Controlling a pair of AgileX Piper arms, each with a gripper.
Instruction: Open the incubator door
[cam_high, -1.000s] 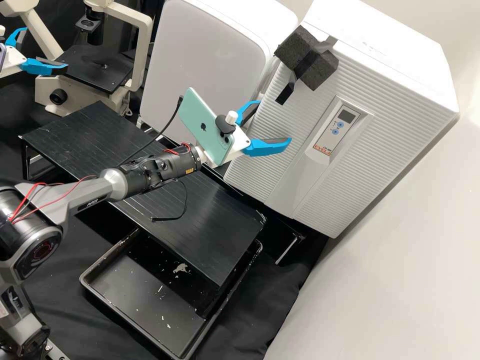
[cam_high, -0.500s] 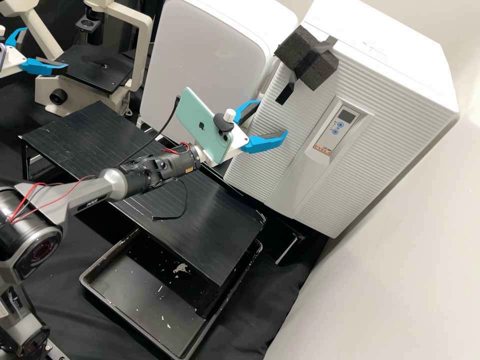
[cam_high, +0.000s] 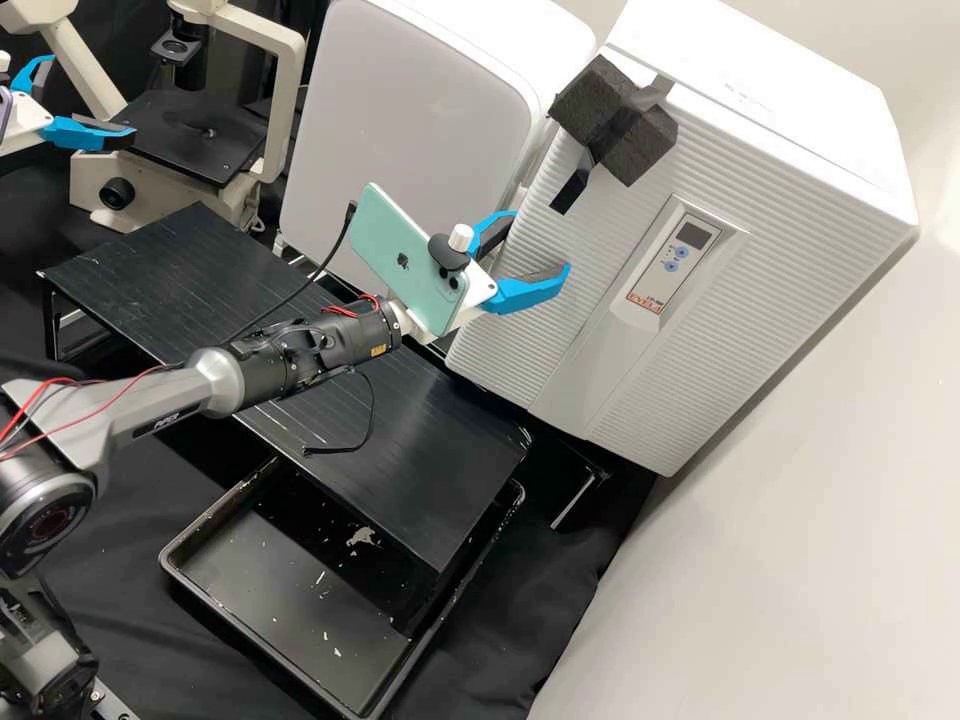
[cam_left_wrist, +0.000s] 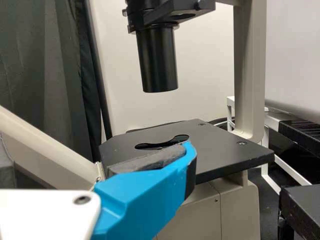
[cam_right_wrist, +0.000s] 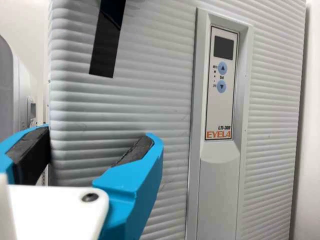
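A: Where the incubator door (cam_high: 700, 380) runs along beside the white cabinet (cam_high: 410, 100), how much room is there?
B: A narrow gap. On the other side, the pale wall (cam_high: 800, 560) stands near the incubator (cam_high: 750, 110), so that's tight too. The right arm crosses over the black platform (cam_high: 170, 260), and its gripper is past the long edge facing the incubator. The black tray (cam_high: 260, 570) sits lower, its rim jutting out beyond the platform's near edge.
A: What does each view add?
B: The high view gives the foam block (cam_high: 640, 145) taped at the door's upper corner, and the green phone (cam_high: 400, 250) mounted on the right arm. The left wrist view gives the microscope stage (cam_left_wrist: 225, 145) with the black tube (cam_left_wrist: 158, 62) above its opening. The right wrist view gives a close look at the control panel (cam_right_wrist: 220, 115).
A: And the grippers?
B: The right gripper (cam_high: 542, 240) is wide open, its fingers straddling the door's side edge, one before the ribbed front, nothing gripped. Touching? I can't tell. The door looks slightly ajar. The left gripper (cam_high: 92, 97) is open as well, by the microscope, holding nothing.
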